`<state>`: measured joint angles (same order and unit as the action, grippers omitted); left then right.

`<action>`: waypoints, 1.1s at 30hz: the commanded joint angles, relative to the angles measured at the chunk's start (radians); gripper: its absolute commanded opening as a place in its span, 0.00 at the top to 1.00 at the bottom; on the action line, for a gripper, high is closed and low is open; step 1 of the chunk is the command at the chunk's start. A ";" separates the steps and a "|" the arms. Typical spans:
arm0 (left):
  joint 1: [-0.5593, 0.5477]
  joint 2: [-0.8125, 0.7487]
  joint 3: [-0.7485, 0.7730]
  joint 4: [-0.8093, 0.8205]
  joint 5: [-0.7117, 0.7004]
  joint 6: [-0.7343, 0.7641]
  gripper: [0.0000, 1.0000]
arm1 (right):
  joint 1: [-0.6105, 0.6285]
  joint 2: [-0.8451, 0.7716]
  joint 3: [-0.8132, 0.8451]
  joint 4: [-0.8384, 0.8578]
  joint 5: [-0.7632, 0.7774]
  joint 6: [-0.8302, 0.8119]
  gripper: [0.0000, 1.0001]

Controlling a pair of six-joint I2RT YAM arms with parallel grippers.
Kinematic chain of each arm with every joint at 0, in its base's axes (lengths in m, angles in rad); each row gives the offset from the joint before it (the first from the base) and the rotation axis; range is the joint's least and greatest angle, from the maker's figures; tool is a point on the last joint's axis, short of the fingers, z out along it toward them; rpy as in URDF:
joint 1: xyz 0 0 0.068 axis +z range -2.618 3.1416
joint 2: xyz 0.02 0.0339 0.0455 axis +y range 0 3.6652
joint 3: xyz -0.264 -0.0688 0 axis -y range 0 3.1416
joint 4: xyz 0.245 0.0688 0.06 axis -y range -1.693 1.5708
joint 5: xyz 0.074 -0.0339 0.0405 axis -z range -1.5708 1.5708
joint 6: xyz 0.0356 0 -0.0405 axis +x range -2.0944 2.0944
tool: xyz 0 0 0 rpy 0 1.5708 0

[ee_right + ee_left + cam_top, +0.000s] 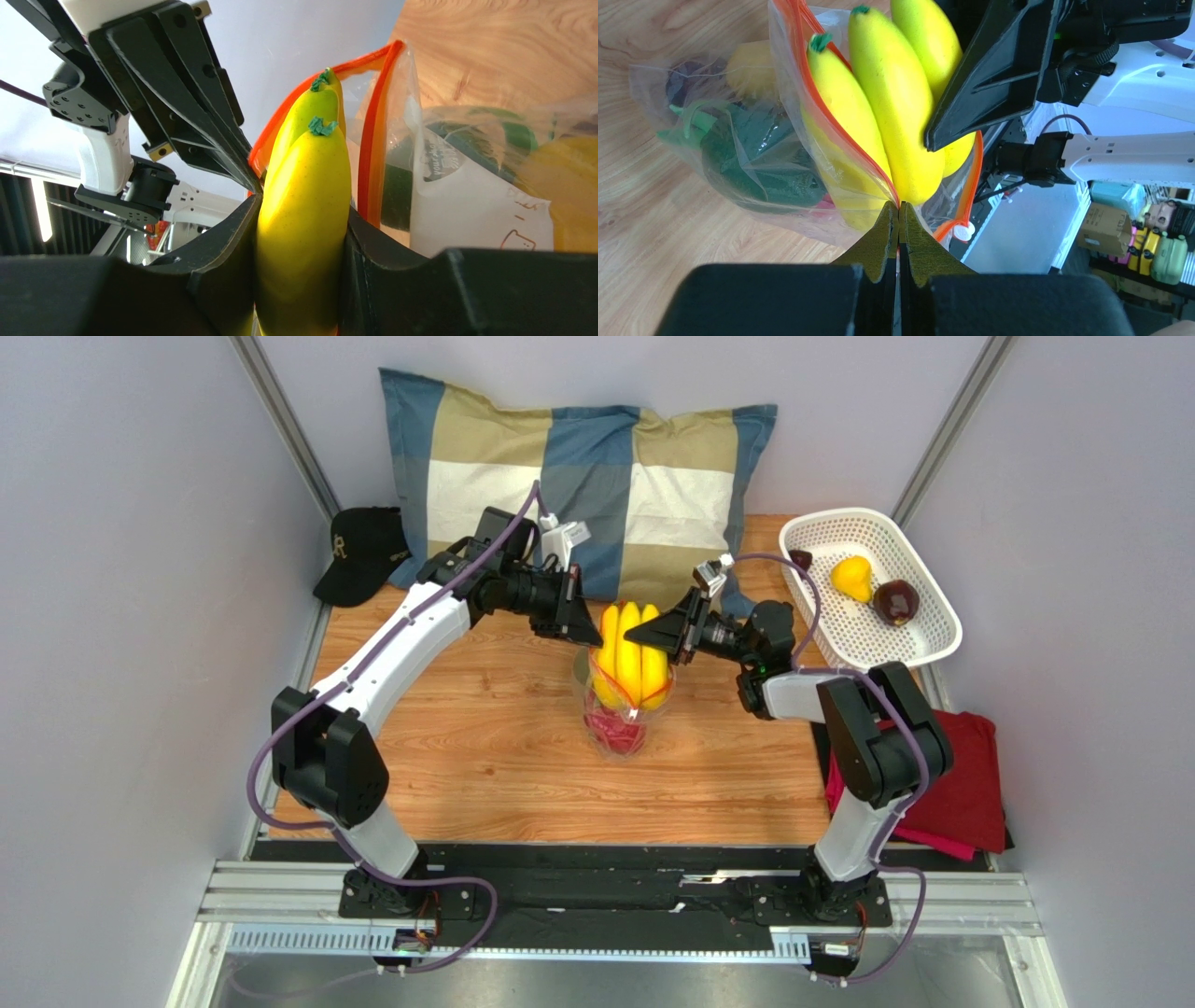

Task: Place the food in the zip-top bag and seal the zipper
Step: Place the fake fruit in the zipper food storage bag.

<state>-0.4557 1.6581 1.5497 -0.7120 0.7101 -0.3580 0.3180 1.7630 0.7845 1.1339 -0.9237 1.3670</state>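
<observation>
Yellow banana bunch point(627, 651) stands half inside clear zip-top bag point(619, 728).

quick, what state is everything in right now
clear crinkly zip-top bag: mouth open
thin orange-red zipper strip: unsealed
yellow toy banana bunch: partly in the bag, stem ends sticking out
magenta toy fruit: inside the bag
left gripper: shut on the bag's edge
right gripper: shut on the banana bunch
white lattice basket: holds a yellow piece and dark purple pieces
</observation>
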 commanded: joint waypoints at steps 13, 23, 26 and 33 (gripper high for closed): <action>0.011 -0.041 0.003 0.034 0.015 0.010 1.00 | 0.027 -0.103 0.287 -1.098 -0.144 -0.846 0.96; 0.011 -0.044 -0.007 0.025 0.017 0.021 1.00 | 0.044 -0.126 0.619 -1.753 -0.027 -1.199 0.13; 0.011 -0.049 -0.008 0.025 0.019 0.021 1.00 | 0.041 -0.172 0.651 -1.865 0.032 -1.273 0.11; 0.009 -0.052 -0.013 0.036 0.026 0.019 1.00 | 0.001 -0.243 0.703 -2.011 0.198 -1.451 0.12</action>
<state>-0.4492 1.6554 1.5452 -0.7036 0.7097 -0.3534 0.3420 1.5852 1.4254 -0.7532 -0.8421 0.0807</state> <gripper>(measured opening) 0.007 0.889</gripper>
